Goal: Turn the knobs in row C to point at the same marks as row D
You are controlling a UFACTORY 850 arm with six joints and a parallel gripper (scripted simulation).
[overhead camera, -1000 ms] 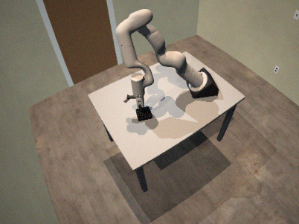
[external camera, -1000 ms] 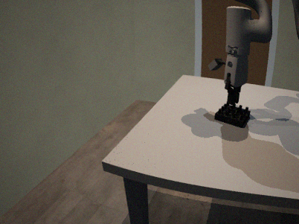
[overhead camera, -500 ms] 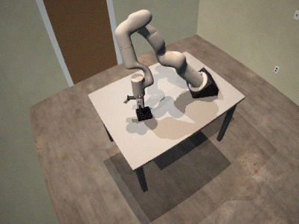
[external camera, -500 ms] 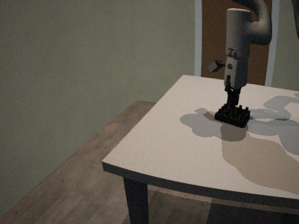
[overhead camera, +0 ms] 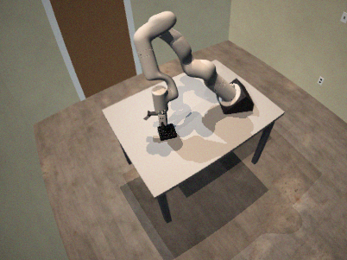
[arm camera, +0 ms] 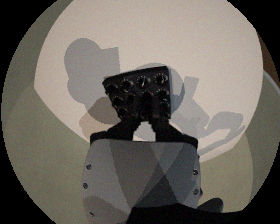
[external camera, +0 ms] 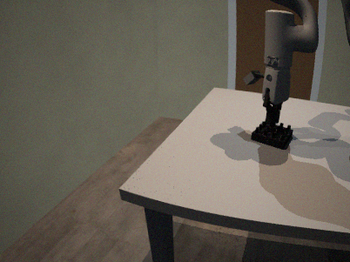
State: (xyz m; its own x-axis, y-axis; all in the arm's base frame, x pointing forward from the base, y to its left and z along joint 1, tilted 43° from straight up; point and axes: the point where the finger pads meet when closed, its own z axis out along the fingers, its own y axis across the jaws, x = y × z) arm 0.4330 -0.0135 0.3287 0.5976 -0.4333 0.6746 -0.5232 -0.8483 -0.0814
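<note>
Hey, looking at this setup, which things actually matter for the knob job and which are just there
Part of the job:
knob box
gripper, lowered onto the box's knobs

Just there:
table
arm's dark base block
brown door
wall outlet

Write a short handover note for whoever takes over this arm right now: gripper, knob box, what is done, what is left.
Gripper: points straight down, fingers narrowly apart, gripping nothing, tips among the knobs.
Knob box: on its feet on the table, directly under the gripper.
Done: cannot tell, knob lines too small to read.
Left: check C1 to C4 against row D.
</note>
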